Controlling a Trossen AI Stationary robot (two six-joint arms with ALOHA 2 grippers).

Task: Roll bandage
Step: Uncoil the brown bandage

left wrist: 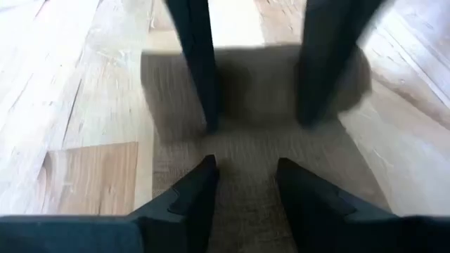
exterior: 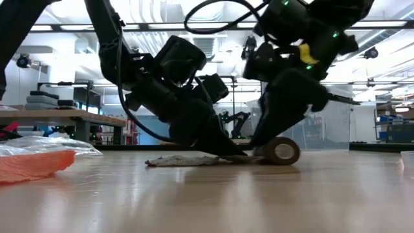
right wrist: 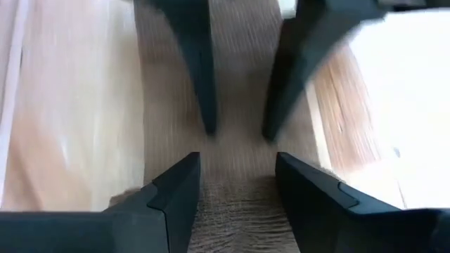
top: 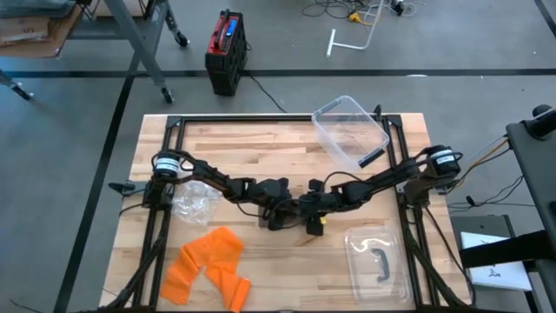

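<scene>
Left gripper: my left gripper [left wrist: 242,186] stands fingertips-down on the bandage [exterior: 194,160]; its fingers are spread partway, with flat cloth showing in the gap and nothing pinched.

Right gripper: my right gripper [right wrist: 235,183] faces the left one tip to tip, also on the cloth. Its fingers are parted by a similar gap; whether they bear on the rolled end, I cannot tell.

Bandage position: the flat strip lies directly under both sets of my fingertips. The rolled portion [exterior: 279,151] sits just beyond my right gripper, resting on the table [top: 287,148].

Bandage appearance: tan woven fabric, slightly crinkled where it lies loose past my left gripper; the roll looks tight and even, seen end-on.

Risk, slack: if my left fingers lift, the strip may bunch and the roll would probably wind loosely.

Risk, skew: uneven pressure from my right gripper could steer the roll off the strip's line.

Risk, collision: my fingertips nearly meet, so any inward motion may knock them together.
</scene>
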